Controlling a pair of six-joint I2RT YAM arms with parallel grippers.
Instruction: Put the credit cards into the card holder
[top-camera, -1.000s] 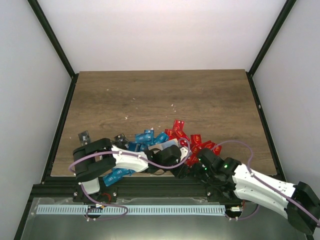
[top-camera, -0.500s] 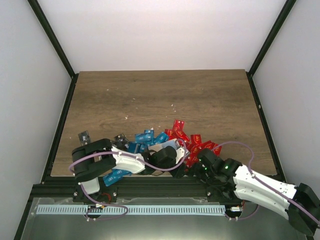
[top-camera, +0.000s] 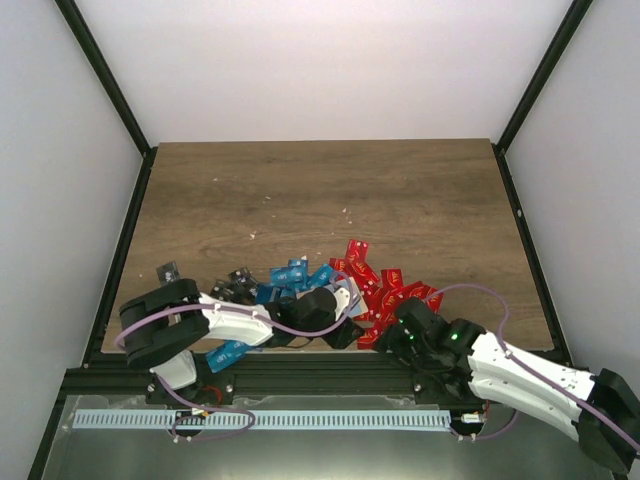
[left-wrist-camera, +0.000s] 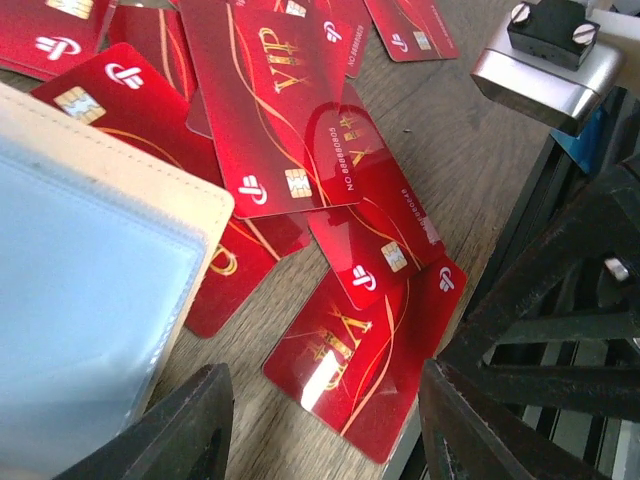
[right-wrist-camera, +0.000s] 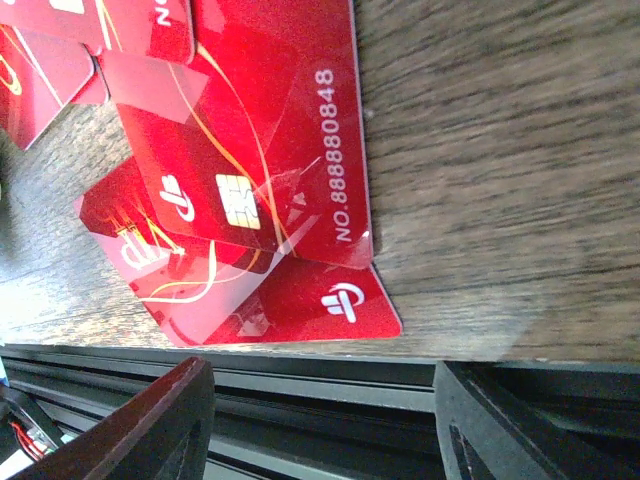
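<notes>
The credit cards (top-camera: 385, 285) lie loose in a heap along the near edge of the worktop (top-camera: 400, 190), black and blue toward the left, red toward the right. The card holder (left-wrist-camera: 90, 290) rests among the red ones, its clear pocket facing up and seemingly empty. The left end effector (left-wrist-camera: 322, 400) hovers beside it, jaws apart; the right end effector (right-wrist-camera: 325, 385) also gapes, gripping nothing. By my judgement, practically every card is yet to be loaded

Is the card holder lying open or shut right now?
Open, it seems: in the left wrist view the card holder shows a beige rim framing a pale inner pocket, face up. No card visible inside.
</notes>
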